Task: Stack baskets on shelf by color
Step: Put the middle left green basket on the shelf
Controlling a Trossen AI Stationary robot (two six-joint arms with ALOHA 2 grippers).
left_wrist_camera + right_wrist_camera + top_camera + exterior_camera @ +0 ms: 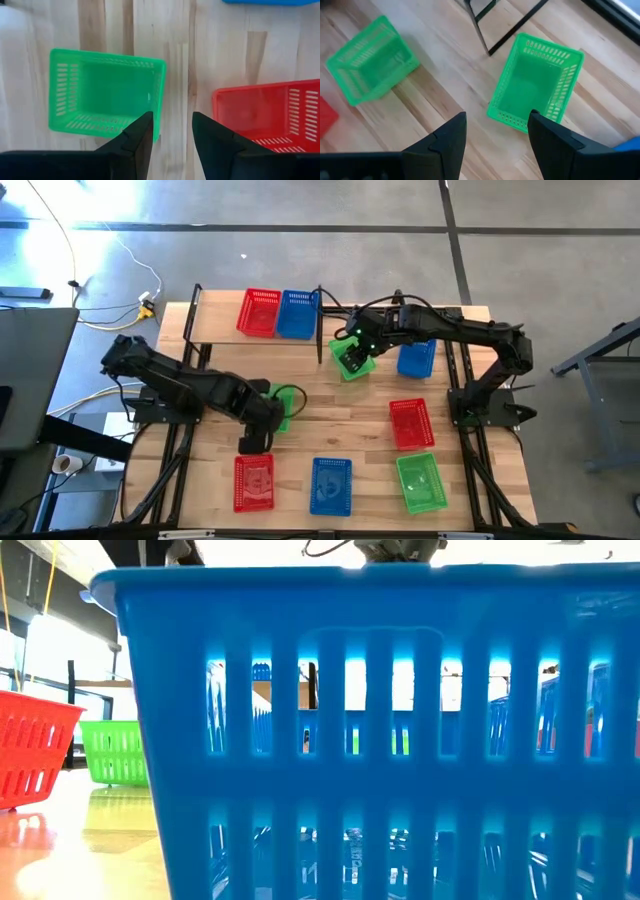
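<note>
The shelf (215,330) stands at the table's far left and carries a red basket (258,312) beside a blue basket (297,314). My right gripper (350,348) (495,132) is open above the near rim of a tilted green basket (354,362) (535,82), just right of the shelf's posts. My left gripper (262,420) (172,132) is open over another green basket (287,406) (105,97), at its edge. Neither gripper touches its basket. All the loose baskets rest on their bases on the tabletop.
More baskets sit on the table: blue (416,358), red (411,423), green (421,482), blue (331,485), red (254,482) (272,117). The near blue basket (370,740) fills the low view. The shelf's black posts (485,25) stand close to my right gripper.
</note>
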